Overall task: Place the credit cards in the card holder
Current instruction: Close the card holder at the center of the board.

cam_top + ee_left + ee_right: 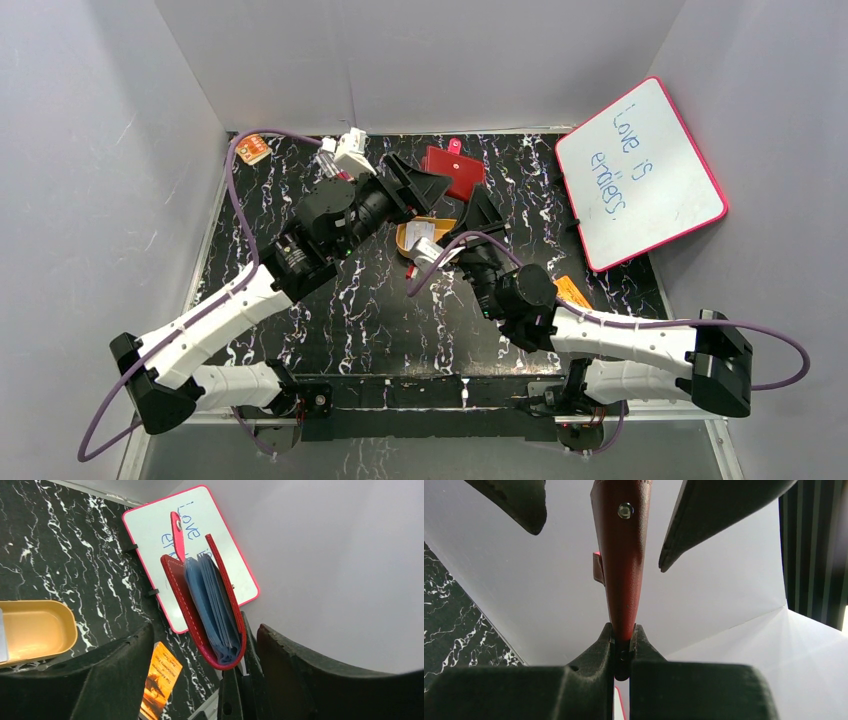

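The card holder (176,587) is held up off the desk (372,322), toward the far middle of it. It stands on its fold with the two red covers parted in a narrow V. Its bluish-grey pockets show between the covers, and the closing tab with its snap sticks out past the open edge.

The right end effector (624,641) is pressed together on the holder's folded edge, pinching the red leather between its two fingertips. The left end effector (205,630) is spread wide, with one black finger on each side of the holder. From both wrist views neither finger appears to touch the covers.

Just below the holder in the top view, an orange tin (412,232) lies open on the desk. A pale card (428,247) rests in its left side. The left wrist view shows only a sliver of something pale at the tin's edge, so I cannot tell how many cards are there.

An orange booklet (573,290) lies on the desk to the right, beside the right arm. A pink-framed whiteboard (640,165) with blue handwriting leans at the right wall, well apart from the tin.
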